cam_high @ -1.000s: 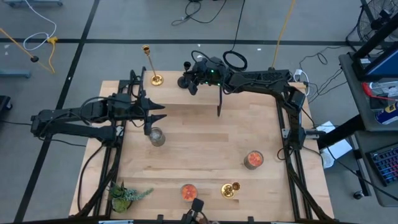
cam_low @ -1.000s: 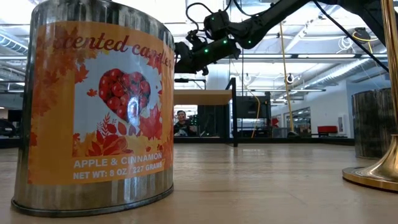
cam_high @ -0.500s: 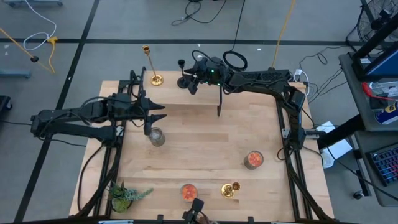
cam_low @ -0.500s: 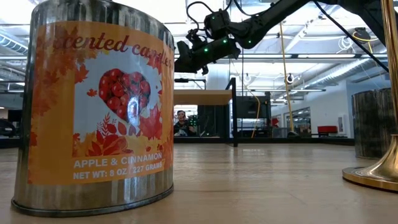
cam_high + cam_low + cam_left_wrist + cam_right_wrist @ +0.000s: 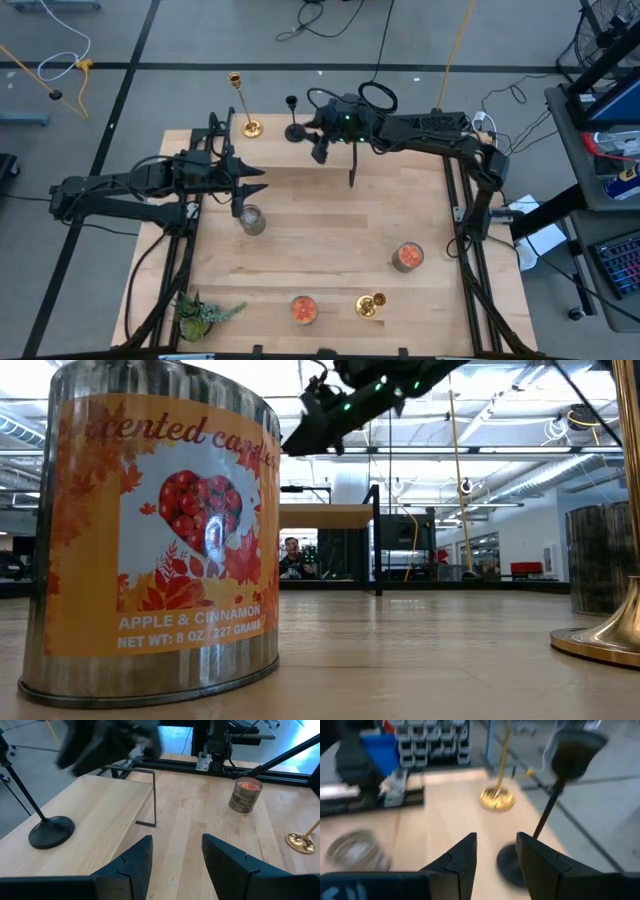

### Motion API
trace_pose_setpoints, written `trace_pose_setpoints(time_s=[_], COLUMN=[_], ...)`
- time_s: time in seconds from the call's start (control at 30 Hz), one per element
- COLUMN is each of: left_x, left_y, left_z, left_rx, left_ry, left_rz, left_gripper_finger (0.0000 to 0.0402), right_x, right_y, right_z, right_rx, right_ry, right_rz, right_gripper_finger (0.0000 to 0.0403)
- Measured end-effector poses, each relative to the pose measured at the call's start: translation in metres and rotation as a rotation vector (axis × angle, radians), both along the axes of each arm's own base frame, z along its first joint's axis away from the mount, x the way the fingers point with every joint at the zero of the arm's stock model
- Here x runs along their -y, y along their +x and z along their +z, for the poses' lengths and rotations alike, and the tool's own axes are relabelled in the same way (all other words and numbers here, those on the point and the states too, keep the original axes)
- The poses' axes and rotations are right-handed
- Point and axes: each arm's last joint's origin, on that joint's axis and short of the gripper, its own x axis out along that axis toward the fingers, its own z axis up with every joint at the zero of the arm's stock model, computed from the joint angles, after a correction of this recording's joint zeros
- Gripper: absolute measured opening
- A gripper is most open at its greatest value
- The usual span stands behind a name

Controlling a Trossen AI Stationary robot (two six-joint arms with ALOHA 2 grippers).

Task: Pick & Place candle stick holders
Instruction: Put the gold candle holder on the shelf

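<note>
Right wrist view shows the right gripper [image 5: 495,852] with its two fingers [image 5: 462,854] spread and nothing between them; the black candlestick [image 5: 555,795] stands upright just beyond them, its round base on the wood, clear of both pads.

In the high view this gripper [image 5: 320,145] hovers near the table's [image 5: 330,260] far edge, just beside the black holder, with one gold candlestick [image 5: 243,105] a little farther along that edge and the second gold candlestick [image 5: 370,305] well apart at the near edge (beside two candle tins).

The left gripper [image 5: 175,855] waits with fingers parted and empty over the table's left side.

By my judgement the black holder is already placed and released; the next move calls for reaching a gold one and closing squarely on its slim stem.
</note>
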Motion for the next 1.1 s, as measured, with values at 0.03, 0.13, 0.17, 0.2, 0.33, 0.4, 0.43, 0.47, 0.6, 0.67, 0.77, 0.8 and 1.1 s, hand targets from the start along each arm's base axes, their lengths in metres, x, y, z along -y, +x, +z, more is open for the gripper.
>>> trace_pose_setpoints(time_s=[0.03, 0.13, 0.17, 0.2, 0.33, 0.4, 0.43, 0.47, 0.6, 0.67, 0.77, 0.8, 1.1], left_x=[0.000, 0.000, 0.000, 0.000, 0.001, 0.002, 0.003, 0.004, 0.012, 0.017, 0.025, 0.028, 0.042], left_y=[0.000, -0.001, -0.001, -0.001, -0.001, -0.001, -0.001, 0.000, 0.001, 0.002, 0.003, 0.003, 0.003], left_z=[0.000, -0.002, -0.002, -0.003, -0.003, -0.003, -0.003, -0.003, -0.001, 0.000, 0.001, 0.002, 0.007], left_rx=[-0.004, -0.022, -0.027, -0.029, -0.023, -0.019, -0.017, -0.015, 0.000, 0.009, 0.027, 0.029, 0.101], left_ry=[-0.001, -0.003, -0.004, -0.005, -0.026, -0.042, -0.052, -0.059, -0.075, -0.075, -0.073, -0.070, -0.106], left_rz=[0.000, 0.000, 0.000, -0.002, -0.004, -0.004, -0.006, -0.012, -0.052, -0.083, -0.122, -0.125, -0.070], left_gripper_finger=[0.0177, 0.0177, 0.0177, 0.0177, 0.0177, 0.0177, 0.0177, 0.0177, 0.0177, 0.0177, 0.0177, 0.0177, 0.0177], right_x=[-0.006, -0.025, -0.033, -0.040, -0.070, -0.086, -0.094, -0.102, -0.129, -0.143, -0.165, -0.172, -0.221], right_y=[-0.005, -0.019, -0.025, -0.030, -0.050, -0.060, -0.067, -0.075, -0.105, -0.122, -0.150, -0.159, -0.205], right_z=[0.004, 0.016, 0.020, 0.023, 0.033, 0.038, 0.040, 0.040, 0.029, 0.020, -0.001, -0.009, -0.097], right_rx=[-0.034, -0.131, -0.168, -0.206, -0.319, -0.375, -0.415, -0.459, -0.556, -0.561, -0.539, -0.515, -0.113], right_ry=[0.006, -0.033, -0.038, -0.038, -0.047, -0.056, -0.063, -0.066, -0.017, 0.001, 0.029, 0.045, 0.058], right_rz=[0.011, 0.065, 0.088, 0.109, 0.201, 0.255, 0.287, 0.321, 0.386, 0.405, 0.464, 0.502, 0.765], right_gripper_finger=[0.0137, 0.0137, 0.0137, 0.0137, 0.0137, 0.0137, 0.0137, 0.0137, 0.0136, 0.0133, 0.0125, 0.0123, 0.0138])
